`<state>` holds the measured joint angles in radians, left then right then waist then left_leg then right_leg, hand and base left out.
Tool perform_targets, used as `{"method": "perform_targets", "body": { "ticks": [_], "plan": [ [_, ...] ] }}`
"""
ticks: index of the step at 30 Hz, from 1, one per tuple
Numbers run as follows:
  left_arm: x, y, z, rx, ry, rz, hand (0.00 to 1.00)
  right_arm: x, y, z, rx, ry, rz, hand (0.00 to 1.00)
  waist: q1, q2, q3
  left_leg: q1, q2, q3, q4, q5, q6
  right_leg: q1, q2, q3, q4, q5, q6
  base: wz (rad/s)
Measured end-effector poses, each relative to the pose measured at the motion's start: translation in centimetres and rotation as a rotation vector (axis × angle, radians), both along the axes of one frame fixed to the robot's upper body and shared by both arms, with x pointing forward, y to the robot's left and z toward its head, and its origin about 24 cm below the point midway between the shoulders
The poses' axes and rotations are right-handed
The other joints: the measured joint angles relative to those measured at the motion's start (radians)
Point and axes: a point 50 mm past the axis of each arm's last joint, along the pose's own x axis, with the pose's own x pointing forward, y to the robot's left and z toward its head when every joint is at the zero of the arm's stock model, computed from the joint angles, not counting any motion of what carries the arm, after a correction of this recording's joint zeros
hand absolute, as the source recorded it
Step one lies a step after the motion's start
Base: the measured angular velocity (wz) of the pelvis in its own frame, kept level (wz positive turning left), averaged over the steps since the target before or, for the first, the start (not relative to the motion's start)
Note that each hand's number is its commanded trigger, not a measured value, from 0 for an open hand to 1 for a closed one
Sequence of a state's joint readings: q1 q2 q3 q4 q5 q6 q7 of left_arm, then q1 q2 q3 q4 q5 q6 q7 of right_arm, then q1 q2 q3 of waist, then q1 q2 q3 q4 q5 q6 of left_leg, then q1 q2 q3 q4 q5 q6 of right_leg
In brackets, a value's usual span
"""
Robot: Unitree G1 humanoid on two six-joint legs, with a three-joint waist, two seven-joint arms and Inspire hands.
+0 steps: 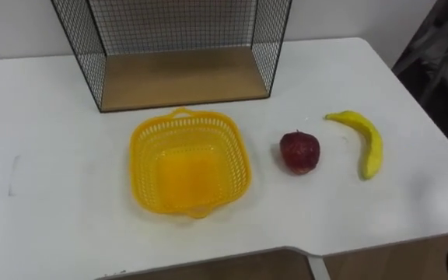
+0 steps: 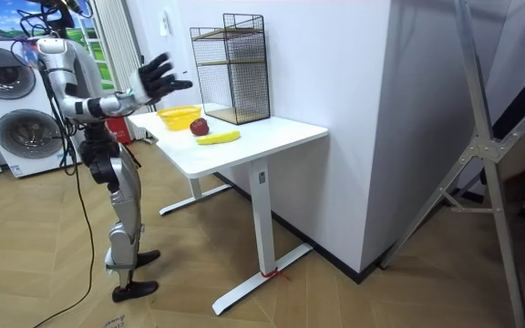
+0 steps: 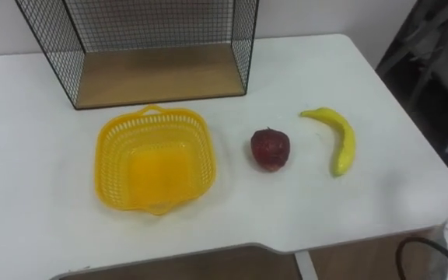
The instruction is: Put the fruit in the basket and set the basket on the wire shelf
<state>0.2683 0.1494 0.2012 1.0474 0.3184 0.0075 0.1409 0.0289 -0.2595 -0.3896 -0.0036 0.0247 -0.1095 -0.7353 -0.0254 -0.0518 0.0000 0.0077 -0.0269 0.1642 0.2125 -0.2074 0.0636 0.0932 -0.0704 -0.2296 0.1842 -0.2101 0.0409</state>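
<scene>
Basket (image 1: 140, 163) sits empty, with 1 apple (image 1: 299, 151) and 1 banana (image 1: 368, 140) apart on its right. The shelf (image 1: 181, 78) top is cut off. The right hand (image 2: 156, 80) is raised near the table (image 1: 53, 155) edge, fingers spread.

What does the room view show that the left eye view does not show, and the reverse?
The room view adds the robot standing at the table's end, its right hand raised and open, and washing machines behind it. The left eye view adds the basket's empty inside. Both share the basket, apple, banana, wire shelf and white table.
</scene>
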Motion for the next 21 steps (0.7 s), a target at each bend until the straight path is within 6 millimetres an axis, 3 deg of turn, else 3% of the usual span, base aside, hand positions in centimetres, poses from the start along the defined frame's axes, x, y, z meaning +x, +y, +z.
{"method": "perform_targets", "body": {
  "ticks": [5,10,15,21],
  "plan": [
    [0.2,-0.4,-0.1,-0.036,0.006,-0.029,0.00,1.9,2.9,1.0,-0.085,0.035,0.249,0.00,0.032,-0.001,0.0002,-0.003,-0.001,-0.008,-0.006,0.000,0.000,-0.001,-0.001,-0.012,0.001,0.000,0.000,0.06],
    [0.5,-0.4,-0.1,-0.045,0.006,-0.064,0.00,3.7,5.0,1.4,-0.145,0.084,0.457,0.00,0.036,-0.007,0.0031,0.004,-0.003,-0.031,-0.007,0.001,0.000,0.017,-0.001,-0.025,0.000,0.000,0.000,0.15],
    [0.9,-0.4,-0.1,-0.067,0.007,-0.100,0.00,4.5,6.7,0.5,-0.158,0.168,0.637,0.00,0.058,-0.015,0.0082,0.010,-0.003,-0.034,-0.006,0.002,0.000,0.025,-0.002,-0.048,-0.001,0.000,0.000,0.02],
    [0.9,-0.6,-0.1,-0.088,0.017,-0.127,0.00,4.8,7.6,-0.9,-0.145,0.247,0.733,0.00,0.062,-0.020,0.0104,0.004,-0.004,-0.041,0.001,0.001,0.000,0.027,-0.003,-0.049,-0.002,0.000,0.000,0.05]
  ]
}}
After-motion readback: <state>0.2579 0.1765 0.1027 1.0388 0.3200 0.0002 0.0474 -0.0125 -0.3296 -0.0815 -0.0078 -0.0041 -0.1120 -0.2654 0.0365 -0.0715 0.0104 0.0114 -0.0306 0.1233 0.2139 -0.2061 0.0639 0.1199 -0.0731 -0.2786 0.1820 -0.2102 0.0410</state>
